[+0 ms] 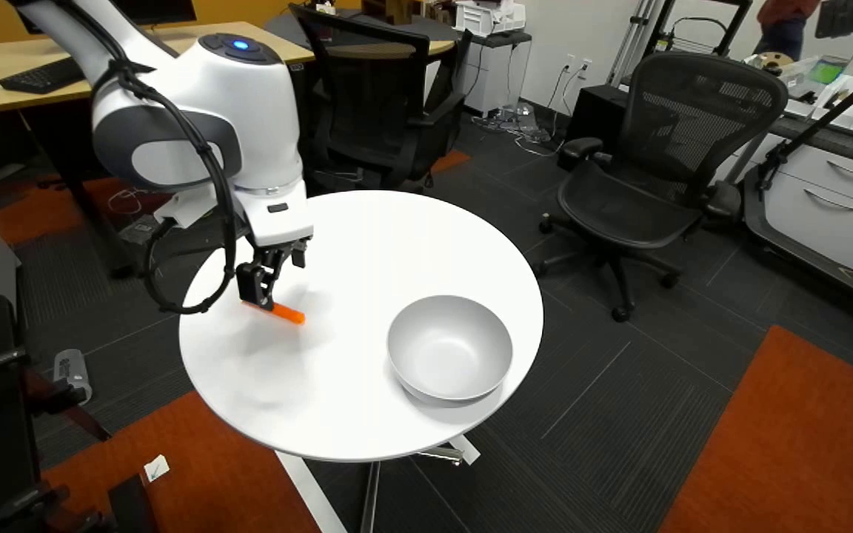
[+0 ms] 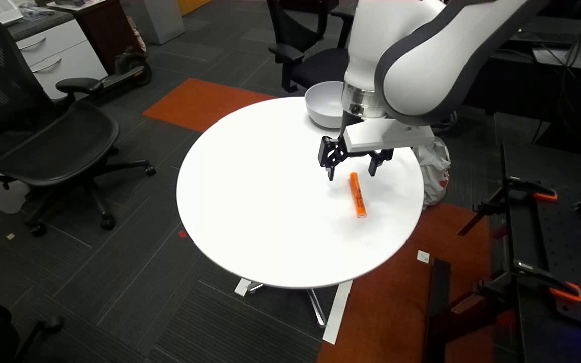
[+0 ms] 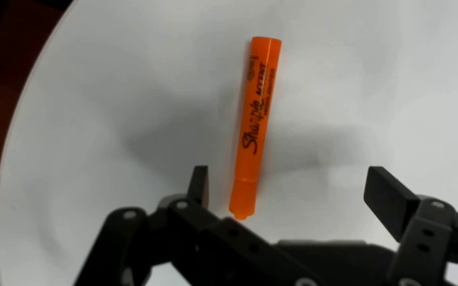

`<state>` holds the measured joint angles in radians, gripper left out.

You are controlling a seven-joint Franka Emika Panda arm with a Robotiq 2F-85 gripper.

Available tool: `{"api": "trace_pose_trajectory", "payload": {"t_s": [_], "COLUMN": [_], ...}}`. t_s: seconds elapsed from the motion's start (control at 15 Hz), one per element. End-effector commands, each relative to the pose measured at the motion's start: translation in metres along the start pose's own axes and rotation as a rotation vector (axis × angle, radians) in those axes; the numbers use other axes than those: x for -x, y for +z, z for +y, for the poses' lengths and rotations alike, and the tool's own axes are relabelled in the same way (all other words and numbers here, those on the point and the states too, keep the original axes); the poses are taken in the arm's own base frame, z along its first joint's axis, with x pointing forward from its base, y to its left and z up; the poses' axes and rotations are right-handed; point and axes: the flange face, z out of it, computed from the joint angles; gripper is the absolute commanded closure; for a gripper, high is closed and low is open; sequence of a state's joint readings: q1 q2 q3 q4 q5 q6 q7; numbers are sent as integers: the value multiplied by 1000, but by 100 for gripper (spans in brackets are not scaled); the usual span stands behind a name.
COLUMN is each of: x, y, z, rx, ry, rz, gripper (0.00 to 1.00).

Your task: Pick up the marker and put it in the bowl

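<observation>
Round white table (image 2: 250, 212) over dark and orange carpet (image 2: 124, 307); in an exterior view the grey bowl (image 2: 323, 108) sits by its one o'clock edge and the orange marker (image 2: 357, 195) lies flat at three o'clock, while the gripper (image 2: 351, 173) hangs above the table near the marker, fingers (image 3: 390, 198) spread wide apart

In an exterior view, left of centre, part of the stick-shaped orange marker (image 1: 287, 314) is hidden behind the black two-fingered end effector (image 1: 278, 278). In an exterior view, in the upper middle, the right side of the round grey bowl (image 2: 323, 103) is covered by the white and dark-grey robot arm (image 2: 426, 65), itself cropped by the top edge. In the wrist view, the top, right and lower edges cut off the round white table (image 3: 54, 190), the lower edge crops the end effector, and the marker's smallest lettering (image 3: 251, 68) is blurred.
</observation>
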<state>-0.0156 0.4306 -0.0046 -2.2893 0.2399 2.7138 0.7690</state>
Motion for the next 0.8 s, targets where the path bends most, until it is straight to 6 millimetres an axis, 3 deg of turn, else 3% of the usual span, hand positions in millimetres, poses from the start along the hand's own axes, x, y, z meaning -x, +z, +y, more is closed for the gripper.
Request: {"api": "trace_pose_trajectory", "payload": {"t_s": [0.0,0.73], "x": [-4,-10], "y": [11,41], "z": [-2,-4], "rx": [14,43], "ry": [18,64], "rz": [-36,-71], "gripper": [0,0]}}
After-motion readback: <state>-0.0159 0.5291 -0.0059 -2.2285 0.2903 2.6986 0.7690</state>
